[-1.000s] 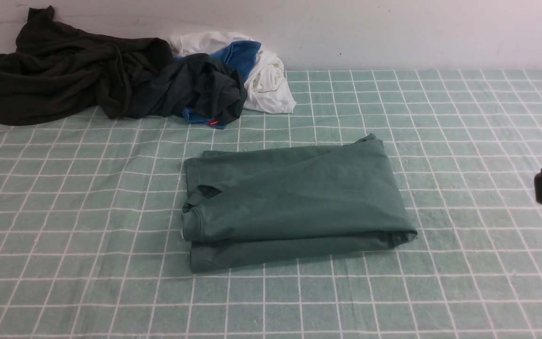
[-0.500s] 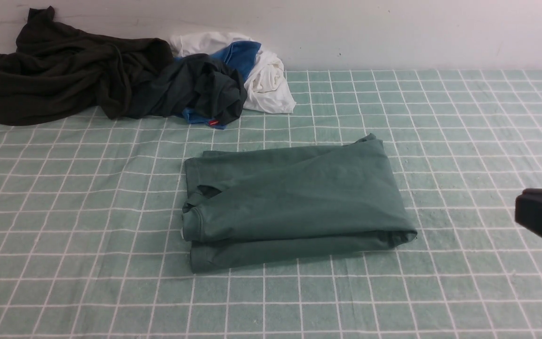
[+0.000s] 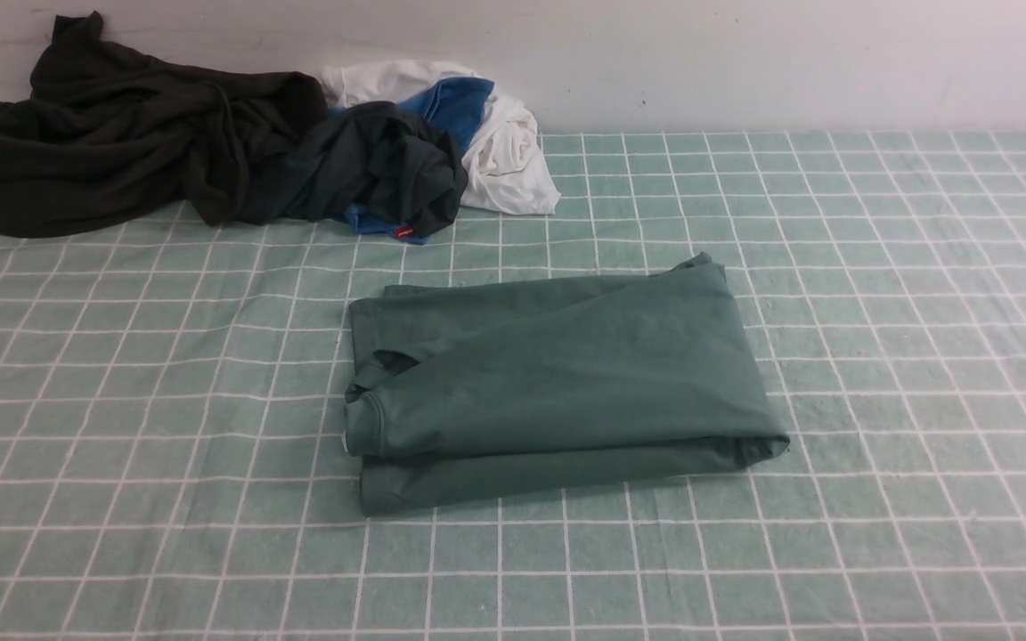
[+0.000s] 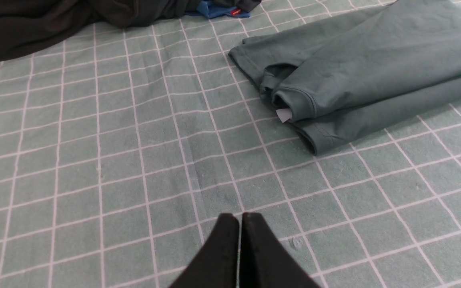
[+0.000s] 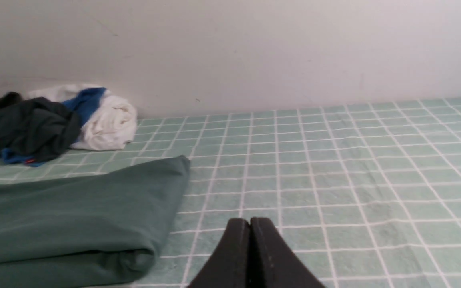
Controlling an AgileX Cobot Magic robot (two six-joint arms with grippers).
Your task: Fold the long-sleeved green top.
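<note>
Front view, L to R: blackish-olive garment (image 3: 112, 133) heaped at far left w/ dark teal garment (image 3: 370, 165), blue garment (image 3: 455, 100) and white garment (image 3: 504, 142) beside it by the wall. Green long-sleeved top (image 3: 557, 383) lies folded mid-table on the checked cloth (image 3: 905, 267), untouched. Left gripper (image 4: 240, 218) pressed closed, holding nothing, raised well above the table. Right gripper (image 5: 250, 223) likewise closed, empty, raised clear of the top.

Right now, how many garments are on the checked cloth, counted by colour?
Sage green, folded: 1, the green long-sleeved top
Blackish-olive: 1, the olive garment
Dark teal: 1, the teal garment
Blue: 1, the blue garment
White: 1, the white garment
Total: 5
</note>
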